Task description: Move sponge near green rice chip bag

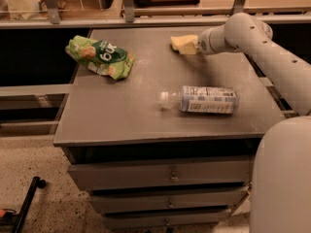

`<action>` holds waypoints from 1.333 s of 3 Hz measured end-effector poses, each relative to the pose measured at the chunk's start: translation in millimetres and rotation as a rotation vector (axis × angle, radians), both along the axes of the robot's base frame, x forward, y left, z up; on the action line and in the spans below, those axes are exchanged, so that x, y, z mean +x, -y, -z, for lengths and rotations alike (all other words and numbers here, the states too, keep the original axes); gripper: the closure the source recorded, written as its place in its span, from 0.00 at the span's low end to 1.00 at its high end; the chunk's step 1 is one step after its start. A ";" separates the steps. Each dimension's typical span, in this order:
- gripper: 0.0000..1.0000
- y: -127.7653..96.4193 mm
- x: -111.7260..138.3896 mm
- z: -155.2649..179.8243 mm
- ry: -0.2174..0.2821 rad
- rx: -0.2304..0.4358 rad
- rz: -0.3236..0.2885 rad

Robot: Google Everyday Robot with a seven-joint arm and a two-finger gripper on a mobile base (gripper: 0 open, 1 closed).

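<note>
The pale yellow sponge (pixel 181 43) lies on the grey table top (pixel 131 106) at the back, right of centre. My gripper (pixel 194 46) reaches in from the right and is at the sponge's right end, touching or holding it. The green rice chip bag (pixel 100 57) lies crumpled at the back left of the table, well apart from the sponge.
A clear plastic bottle with a white label (pixel 201 100) lies on its side in the right middle of the table. My arm (pixel 272 57) spans the right side. Drawers (pixel 170 176) sit under the top. A rail and shelving (pixel 146 18) run behind.
</note>
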State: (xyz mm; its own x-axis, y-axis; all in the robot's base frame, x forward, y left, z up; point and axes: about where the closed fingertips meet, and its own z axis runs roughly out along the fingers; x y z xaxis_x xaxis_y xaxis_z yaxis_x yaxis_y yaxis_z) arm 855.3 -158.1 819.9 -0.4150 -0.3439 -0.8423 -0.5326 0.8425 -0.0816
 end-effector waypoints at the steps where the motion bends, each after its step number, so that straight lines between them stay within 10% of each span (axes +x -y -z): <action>1: 1.00 0.0 0.0 -0.1 0.000 0.000 0.000; 4: 1.00 68.1 -21.9 -94.7 0.172 0.010 -0.032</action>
